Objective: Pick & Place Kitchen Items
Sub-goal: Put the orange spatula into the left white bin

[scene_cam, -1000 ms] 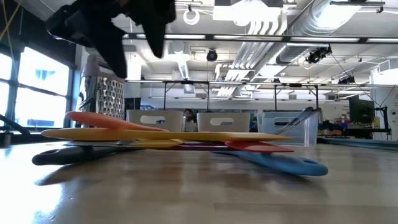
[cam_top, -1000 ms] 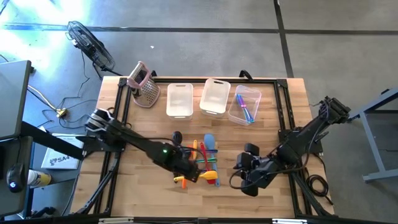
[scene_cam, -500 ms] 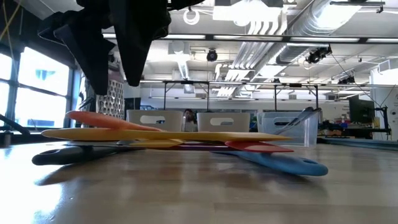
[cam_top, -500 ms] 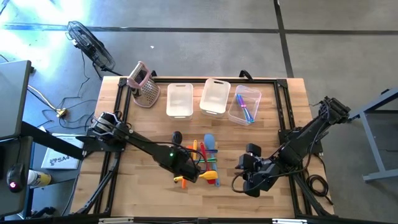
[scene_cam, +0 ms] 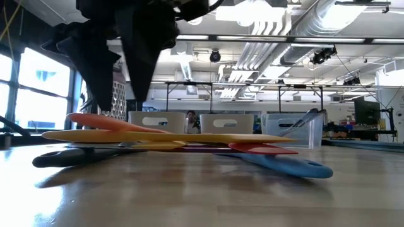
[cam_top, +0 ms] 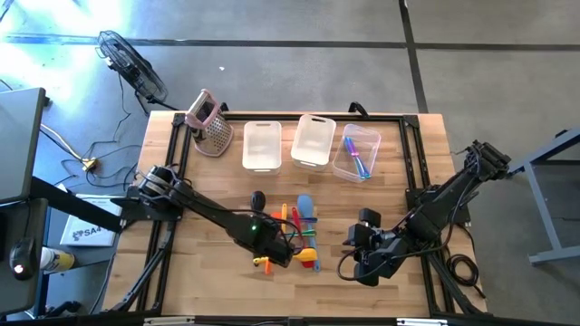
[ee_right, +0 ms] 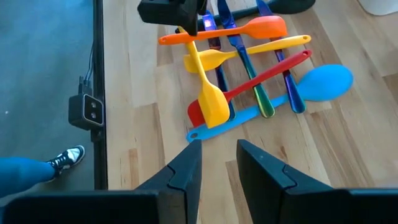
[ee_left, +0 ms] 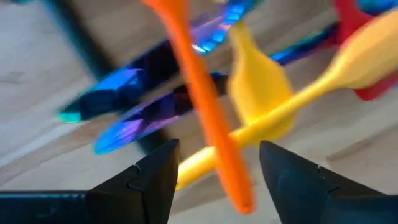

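The left hand (cam_top: 279, 246) hangs open and empty directly over the heap of slim coloured plastic utensils (cam_top: 294, 234) lying near the middle of the wooden table (cam_top: 208, 281) toward its front edge, its fingers (ee_left: 155, 177) straddling the long orange plastic spatula (ee_left: 205, 106) that crosses a yellow plastic spatula (ee_left: 261, 106). The right hand (cam_top: 355, 256) waits just beside the heap toward the table's right edge, fingers (ee_right: 186, 171) slightly parted and holding nothing. Along the far edge stand a metal box grater with pink handle (cam_top: 210, 124) and three clear rectangular plastic bins (cam_top: 313, 142), the one nearest the right edge already containing utensils.

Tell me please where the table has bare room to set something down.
Bare wood lies between the grater and the left hand, and along the front edge of the table. A smaller strip runs between the three bins and the utensil pile. It is crowded at the pile, where the left hand hangs open, and near the right hand.
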